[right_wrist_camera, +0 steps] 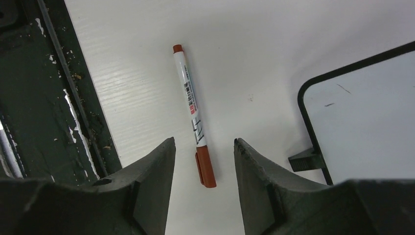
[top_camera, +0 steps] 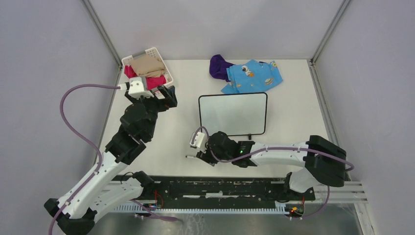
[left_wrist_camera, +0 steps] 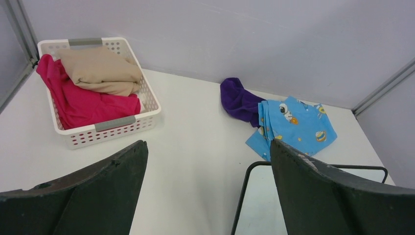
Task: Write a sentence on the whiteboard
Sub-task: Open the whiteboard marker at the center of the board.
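1. My left tool (top_camera: 166, 96) hangs over the tabletop (top_camera: 293, 112) at the far left, its jaws spread wide with nothing between them.
2. Just beyond it sits a basket (left_wrist_camera: 115, 123) with pink and beige cloth inside.
3. A marker (right_wrist_camera: 194, 115) with a brown cap lies flat near the front edge of the tabletop.
4. My right tool (right_wrist_camera: 204, 141) sits low over the marker's capped end. Its jaws are apart, one on each side of the barrel, and I see a gap on both sides.
5. The whiteboard (top_camera: 233, 113) lies flat mid-table, just right of and beyond that tool. Its near-left corner and one black foot are close beside the right finger. The left tool is well apart from it.
6. I see two small dark strokes near that corner of the board.
7. Behind the board lie a purple cloth (top_camera: 219, 66) and a blue shirt (top_camera: 254, 76).
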Action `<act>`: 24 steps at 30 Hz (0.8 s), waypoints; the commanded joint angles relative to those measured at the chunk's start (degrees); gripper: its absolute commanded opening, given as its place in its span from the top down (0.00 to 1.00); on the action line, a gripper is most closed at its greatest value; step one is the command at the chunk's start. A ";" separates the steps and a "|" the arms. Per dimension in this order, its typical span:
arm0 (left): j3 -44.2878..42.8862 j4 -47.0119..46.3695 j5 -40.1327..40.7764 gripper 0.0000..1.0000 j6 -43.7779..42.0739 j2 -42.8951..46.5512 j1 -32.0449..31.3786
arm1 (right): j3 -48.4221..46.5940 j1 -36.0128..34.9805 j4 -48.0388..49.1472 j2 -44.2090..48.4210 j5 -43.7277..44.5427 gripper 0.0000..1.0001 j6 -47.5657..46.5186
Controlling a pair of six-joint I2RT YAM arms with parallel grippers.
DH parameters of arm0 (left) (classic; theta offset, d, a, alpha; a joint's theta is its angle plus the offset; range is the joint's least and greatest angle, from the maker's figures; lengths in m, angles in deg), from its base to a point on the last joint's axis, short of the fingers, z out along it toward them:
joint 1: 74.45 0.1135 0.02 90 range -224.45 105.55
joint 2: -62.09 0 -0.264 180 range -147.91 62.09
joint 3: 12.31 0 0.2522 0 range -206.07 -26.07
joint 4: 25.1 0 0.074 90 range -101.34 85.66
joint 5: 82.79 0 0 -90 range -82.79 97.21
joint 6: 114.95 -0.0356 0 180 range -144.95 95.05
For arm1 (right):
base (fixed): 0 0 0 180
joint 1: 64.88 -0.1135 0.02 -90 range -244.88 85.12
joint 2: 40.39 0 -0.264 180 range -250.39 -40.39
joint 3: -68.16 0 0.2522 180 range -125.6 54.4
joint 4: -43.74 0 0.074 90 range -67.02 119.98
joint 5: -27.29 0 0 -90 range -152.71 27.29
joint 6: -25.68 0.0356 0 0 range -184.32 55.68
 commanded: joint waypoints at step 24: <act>0.19 -2.74 5.84 0.00 -0.32 3.05 0.25 | -10.49 -1.76 -6.22 -18.53 1.63 0.72 0.54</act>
